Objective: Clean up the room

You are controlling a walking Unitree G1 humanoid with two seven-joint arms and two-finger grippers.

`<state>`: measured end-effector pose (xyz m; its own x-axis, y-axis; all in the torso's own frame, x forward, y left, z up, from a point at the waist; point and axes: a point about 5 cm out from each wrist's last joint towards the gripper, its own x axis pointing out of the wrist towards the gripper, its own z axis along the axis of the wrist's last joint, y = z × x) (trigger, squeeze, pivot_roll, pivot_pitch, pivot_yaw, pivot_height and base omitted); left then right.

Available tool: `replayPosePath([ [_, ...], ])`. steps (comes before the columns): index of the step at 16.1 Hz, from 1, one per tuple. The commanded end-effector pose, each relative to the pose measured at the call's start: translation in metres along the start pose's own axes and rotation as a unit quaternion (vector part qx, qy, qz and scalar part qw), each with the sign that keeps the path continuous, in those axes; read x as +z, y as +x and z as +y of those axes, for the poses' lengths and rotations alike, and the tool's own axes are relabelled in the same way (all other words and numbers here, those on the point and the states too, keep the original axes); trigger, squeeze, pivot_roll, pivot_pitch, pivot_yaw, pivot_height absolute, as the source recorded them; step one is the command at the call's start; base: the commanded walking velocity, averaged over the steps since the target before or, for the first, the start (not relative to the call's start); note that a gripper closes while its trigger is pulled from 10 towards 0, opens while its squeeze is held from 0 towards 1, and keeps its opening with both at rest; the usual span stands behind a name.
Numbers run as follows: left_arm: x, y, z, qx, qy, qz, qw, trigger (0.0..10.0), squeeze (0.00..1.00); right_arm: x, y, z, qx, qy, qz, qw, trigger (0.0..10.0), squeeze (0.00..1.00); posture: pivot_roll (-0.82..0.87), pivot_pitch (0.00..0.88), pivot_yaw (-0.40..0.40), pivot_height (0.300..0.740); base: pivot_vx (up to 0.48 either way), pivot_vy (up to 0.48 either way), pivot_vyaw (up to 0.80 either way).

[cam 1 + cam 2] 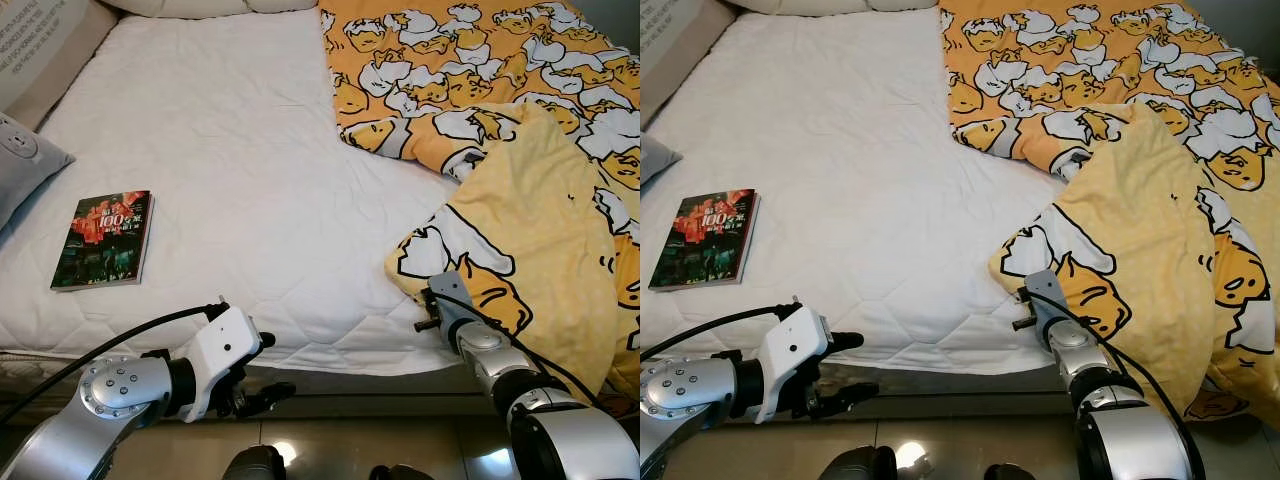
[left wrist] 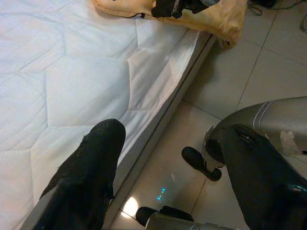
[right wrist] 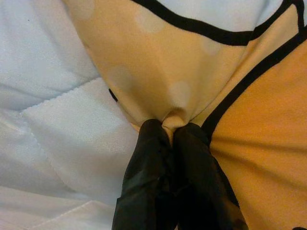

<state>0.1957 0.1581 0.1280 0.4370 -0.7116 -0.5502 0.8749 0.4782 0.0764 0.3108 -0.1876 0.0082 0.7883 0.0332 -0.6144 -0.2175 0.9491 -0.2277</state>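
A yellow blanket with a cartoon print lies crumpled over the right side of the white mattress. One folded corner hangs near the front edge. My right gripper is shut on that corner, with the fabric bunched between its black fingers. It reaches up from the bed's front edge. A book with a dark red cover lies flat on the left of the mattress. My left gripper is open and holds nothing. It hovers just off the bed's front edge, below and to the right of the book.
A grey pillow rests at the left edge of the bed, with a beige cushion behind it. Shiny tiled floor runs along the bed's front side. White pillows line the far end.
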Motion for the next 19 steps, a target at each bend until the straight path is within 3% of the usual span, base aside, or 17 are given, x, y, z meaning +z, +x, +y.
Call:
replayPosePath([
  [1,0.001,-0.002,-0.001,-0.001,0.006,0.002,1.000,10.0,0.00,-0.009,-0.001,0.000,0.003,-0.004,0.014,1.000,0.0,0.00,0.24,0.157,0.026,0.740,0.000,0.000,0.00],
  [5,0.001,-0.002,-0.001,-0.001,0.006,0.002,1.000,10.0,0.00,-0.009,-0.001,0.000,0.003,-0.004,0.014,1.000,0.0,0.00,0.24,0.157,0.026,0.740,0.000,0.000,0.00],
  [6,0.001,0.000,-0.001,-0.004,0.005,0.002,1.000,10.0,0.00,-0.011,-0.005,0.010,0.111,0.017,-0.023,0.993,0.0,0.00,0.20,0.111,0.030,0.740,0.000,0.000,0.00],
  [7,0.001,0.002,-0.002,-0.008,0.005,-0.001,1.000,10.0,0.00,-0.027,-0.021,0.029,0.305,-0.009,-0.059,0.950,0.0,0.00,0.19,0.107,0.030,0.740,0.000,0.000,0.00],
  [8,0.001,0.003,-0.002,-0.009,0.006,-0.001,1.000,10.0,0.00,-0.037,-0.029,0.035,0.366,-0.031,-0.057,0.928,0.0,0.00,0.19,0.107,0.030,0.740,0.000,0.000,0.00],
  [10,0.001,0.004,-0.001,-0.009,0.007,-0.003,1.000,10.0,0.00,-0.062,-0.037,0.035,0.363,-0.055,-0.037,0.929,0.0,0.00,0.18,0.097,0.033,0.740,0.000,0.000,0.00],
  [11,0.001,0.004,0.000,-0.009,0.008,-0.003,1.000,10.0,0.00,-0.062,-0.037,0.033,0.349,-0.031,-0.046,0.935,0.0,0.00,0.18,0.094,0.034,0.740,0.000,0.000,0.00],
  [12,0.002,0.004,0.000,-0.009,0.008,-0.004,1.000,10.0,0.00,-0.064,-0.041,0.035,0.358,-0.018,-0.054,0.932,0.0,0.00,0.18,0.087,0.035,0.740,0.000,0.000,0.00],
  [13,0.002,0.004,0.000,-0.010,0.008,-0.004,1.000,10.0,0.00,-0.071,-0.052,0.041,0.405,-0.022,-0.054,0.912,0.0,0.00,0.18,0.084,0.035,0.740,0.000,0.000,0.00],
  [14,0.001,0.004,0.000,-0.011,0.007,-0.003,1.000,10.0,0.00,-0.091,-0.070,0.050,0.478,-0.056,-0.022,0.876,0.0,0.00,0.17,0.081,0.037,0.740,0.000,0.000,0.00],
  [15,0.000,0.004,-0.001,-0.015,0.008,-0.002,1.000,10.0,0.00,-0.115,-0.087,0.054,0.529,-0.112,0.026,0.841,0.0,0.00,0.17,0.078,0.038,0.740,0.000,0.000,0.00],
  [16,-0.001,0.004,-0.002,-0.018,0.008,-0.001,1.000,10.0,0.00,-0.134,-0.097,0.055,0.548,-0.164,0.061,0.818,0.0,0.00,0.17,0.075,0.038,0.740,0.000,0.000,0.00],
  [17,-0.001,0.005,-0.002,-0.018,0.009,-0.002,1.000,10.0,0.00,-0.140,-0.098,0.054,0.545,-0.175,0.071,0.817,0.0,0.00,0.17,0.075,0.038,0.740,0.000,0.000,0.00],
  [18,0.000,0.006,0.000,-0.018,0.010,-0.003,1.000,10.0,0.00,-0.140,-0.093,0.055,0.501,-0.166,0.062,0.847,2.3,0.00,0.17,0.079,0.041,0.740,0.000,0.000,0.00],
  [19,0.001,0.006,0.002,-0.018,0.011,-0.004,1.000,10.0,0.00,-0.132,-0.083,0.052,0.447,-0.152,0.047,0.880,10.0,0.00,0.17,0.081,0.043,0.740,0.000,0.000,0.00],
])
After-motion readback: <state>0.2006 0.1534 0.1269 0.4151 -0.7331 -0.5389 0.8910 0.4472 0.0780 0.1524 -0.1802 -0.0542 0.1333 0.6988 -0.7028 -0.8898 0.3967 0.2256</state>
